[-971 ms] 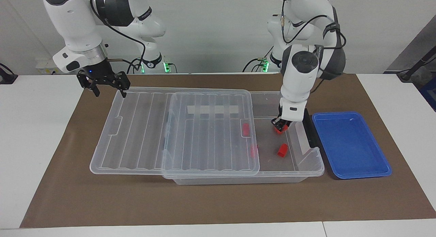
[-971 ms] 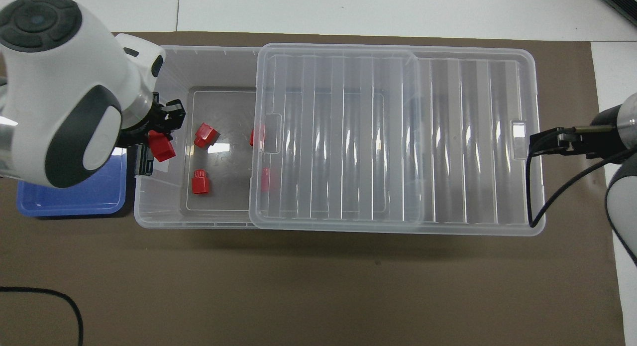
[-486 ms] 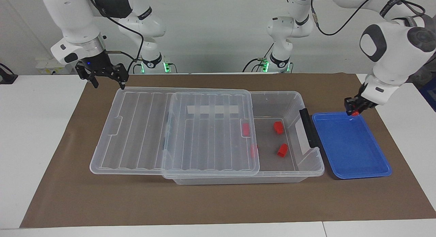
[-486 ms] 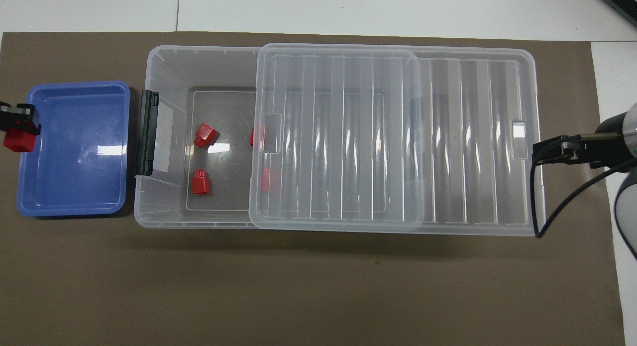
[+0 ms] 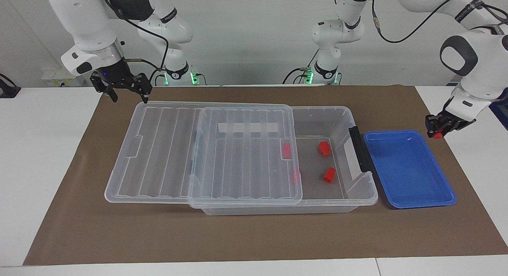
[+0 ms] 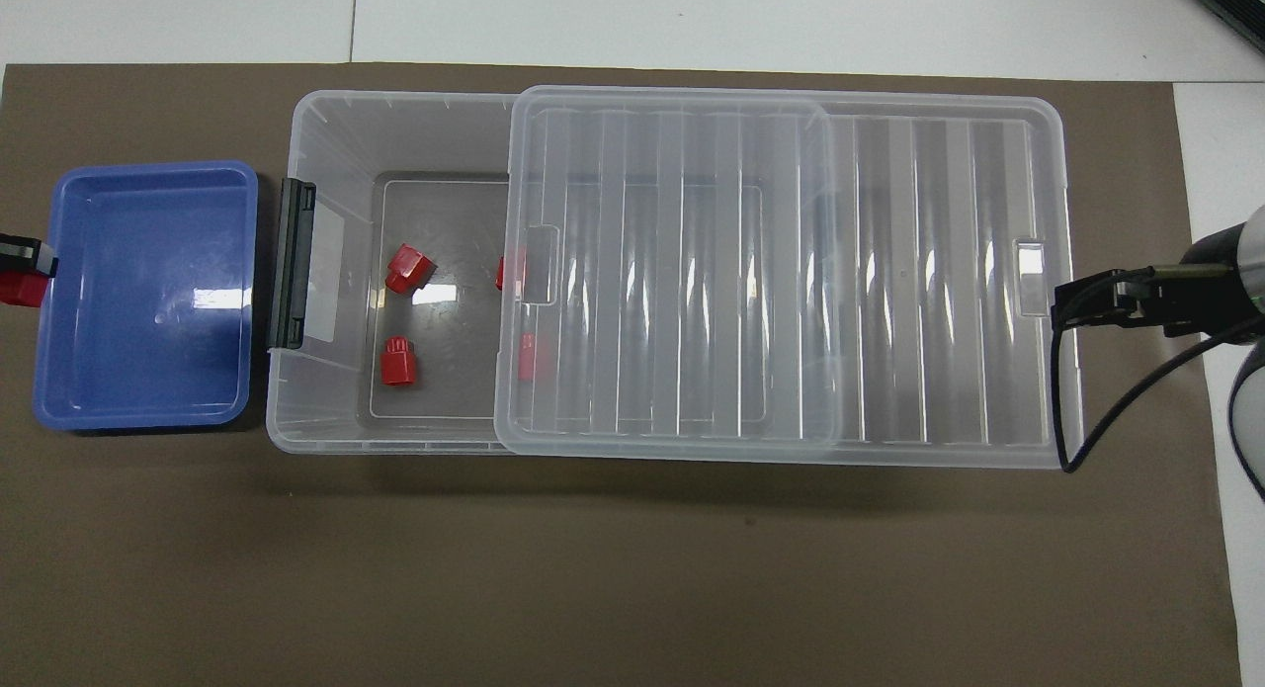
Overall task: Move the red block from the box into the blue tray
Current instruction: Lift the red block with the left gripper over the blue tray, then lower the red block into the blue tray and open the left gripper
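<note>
While the left claw (image 5: 435, 130) hangs in the air pinching a small bright red chunky block (image 5: 437, 135), it is over the brown mat just off the shallow bright blue plastic tray (image 5: 412, 176), at the left arm's end of the worktop. Beside the tray lies the large clear plastic box (image 5: 333, 200), its ribbed see-through lid (image 5: 166, 157) slid aside. The right claw (image 5: 125, 91), fingers spread, waits over the lid's end.
</note>
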Controlling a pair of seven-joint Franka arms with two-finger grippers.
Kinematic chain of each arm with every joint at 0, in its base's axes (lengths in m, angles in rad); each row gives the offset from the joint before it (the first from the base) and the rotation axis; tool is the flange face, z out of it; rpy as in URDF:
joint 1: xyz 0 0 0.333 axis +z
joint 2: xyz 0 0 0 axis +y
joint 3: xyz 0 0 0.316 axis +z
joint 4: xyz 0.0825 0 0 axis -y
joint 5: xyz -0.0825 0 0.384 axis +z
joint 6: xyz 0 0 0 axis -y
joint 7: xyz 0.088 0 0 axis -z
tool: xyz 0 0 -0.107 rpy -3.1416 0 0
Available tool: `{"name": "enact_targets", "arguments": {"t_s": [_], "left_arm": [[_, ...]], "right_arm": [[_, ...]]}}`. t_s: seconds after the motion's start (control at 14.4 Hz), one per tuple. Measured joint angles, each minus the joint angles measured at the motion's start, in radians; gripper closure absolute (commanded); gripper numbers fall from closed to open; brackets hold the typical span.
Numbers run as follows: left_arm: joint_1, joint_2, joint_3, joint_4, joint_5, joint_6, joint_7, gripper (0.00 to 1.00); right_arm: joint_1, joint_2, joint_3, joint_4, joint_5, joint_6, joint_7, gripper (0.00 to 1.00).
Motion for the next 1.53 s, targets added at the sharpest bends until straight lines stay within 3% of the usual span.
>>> {"name": "enact_targets", "arguments": {"t_s": [0.28,0.56,0.97,1.04,1.25,1.32,1.39,1.46,1.53], "left_arm": [[-0.003,0.002,-0.009,-0.110,-0.019,0.098,0.000,0.97],[-0.009,-0.004,-0.011,-0.261,-0.019,0.278,0.014,0.97],[-0.018,-0.008,-0.013,-0.280,-0.019,0.297,0.055,0.96],[-0.018,-0.009,-0.013,-0.282,-0.019,0.298,0.056,0.96],[-0.018,-0.010,-0.012,-0.312,-0.019,0.331,0.057,0.95],[-0.018,-0.009,-0.012,-0.331,-0.019,0.356,0.057,0.94],[-0.018,-0.011,-0.012,-0.346,-0.019,0.381,0.057,0.92],[-0.018,-0.017,-0.012,-0.353,-0.019,0.389,0.058,0.77],[-0.018,-0.020,-0.012,-0.357,-0.019,0.393,0.058,0.38]], "right_arm": [[0.001,0.000,0.000,0.000,0.000,0.000,0.000,0.00],[0.001,0.000,0.000,0.000,0.000,0.000,0.000,0.00],[0.000,0.000,0.000,-0.001,-0.001,0.006,0.000,0.01],[-0.001,0.000,0.000,-0.003,-0.001,0.024,0.000,0.06],[-0.021,0.000,-0.002,-0.034,-0.001,0.099,0.000,0.33],[-0.031,0.001,-0.003,-0.053,-0.002,0.130,0.000,0.62],[-0.042,0.003,-0.003,-0.073,-0.002,0.163,0.000,0.84],[-0.052,0.008,-0.003,-0.090,-0.002,0.197,0.000,1.00],[-0.063,0.016,-0.004,-0.104,-0.002,0.229,0.000,1.00]]}}
